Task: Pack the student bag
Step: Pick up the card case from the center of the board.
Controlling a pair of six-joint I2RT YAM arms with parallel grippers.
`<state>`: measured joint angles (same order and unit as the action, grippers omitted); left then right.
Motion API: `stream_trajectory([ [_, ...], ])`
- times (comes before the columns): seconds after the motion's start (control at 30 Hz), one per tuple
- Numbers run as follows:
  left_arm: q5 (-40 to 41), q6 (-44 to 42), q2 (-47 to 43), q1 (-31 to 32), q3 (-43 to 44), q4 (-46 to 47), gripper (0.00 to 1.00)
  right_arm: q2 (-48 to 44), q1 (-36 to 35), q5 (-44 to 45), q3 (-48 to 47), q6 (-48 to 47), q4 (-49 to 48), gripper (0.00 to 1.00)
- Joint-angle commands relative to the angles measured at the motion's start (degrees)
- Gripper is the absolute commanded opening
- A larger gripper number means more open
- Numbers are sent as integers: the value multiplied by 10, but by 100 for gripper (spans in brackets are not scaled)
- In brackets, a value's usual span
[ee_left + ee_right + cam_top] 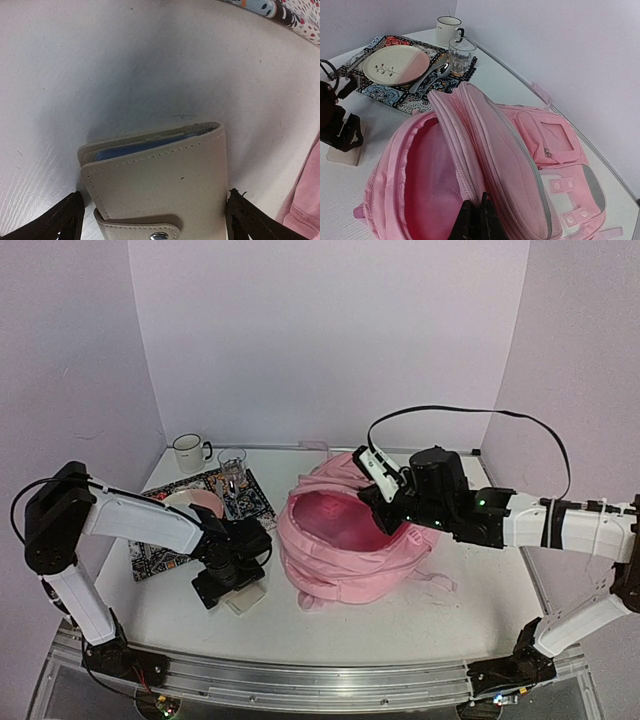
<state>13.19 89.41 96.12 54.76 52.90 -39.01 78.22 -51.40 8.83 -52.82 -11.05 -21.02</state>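
Tabletop (400, 630): white.
Left fingers (67, 220): apart astride wallet (160, 180); I'd close centred.
Right fingers (470, 222): clamped on student bag (495, 165) rim.

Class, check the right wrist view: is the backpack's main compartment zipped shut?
No, the pink backpack gapes open, its flap pinched in the right fingers.

White table (400, 630). Beige snap wallet (160, 180) lies flat on it, between the left gripper (155, 219) fingers. Pink student bag (350, 560) sits just right of that gripper, under the right gripper (476, 220), mouth open. Patterned placemat (255, 505) beyond left gripper; white mug (187, 453) farther back, off the mat.
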Motion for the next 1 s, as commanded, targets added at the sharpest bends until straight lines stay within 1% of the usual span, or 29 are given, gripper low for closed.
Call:
stream_trajectory([
  [0.0, -4, -5, 41, 2, 40, -55, 99, -2, -1, -25, -9, 5, -98, 0],
  [0.23, -21, -31, 79, 3, 53, -83, 99, 4, -1, -31, -7, 3, -112, 0],
  [0.3, -21, -44, 81, 3, 61, -84, 98, 7, -1, -30, -8, 0, -113, 0],
  [0.33, -19, -55, 80, 3, 68, -86, 96, 8, -1, -28, -9, -1, -112, 0],
  [0.53, 2, -103, 66, 3, 102, -104, 86, 12, -1, -24, -10, 2, -112, 0],
  [0.67, 13, -120, 44, 3, 103, -109, 81, 16, -1, -31, -11, 13, -112, 0],
  [0.8, 22, -142, 19, 9, 111, -111, 79, 22, -1, -29, -16, 17, -112, 0],
  [0.97, 37, -191, 0, 26, 146, -110, 79, 29, -1, -22, -22, 15, -104, 0],
])
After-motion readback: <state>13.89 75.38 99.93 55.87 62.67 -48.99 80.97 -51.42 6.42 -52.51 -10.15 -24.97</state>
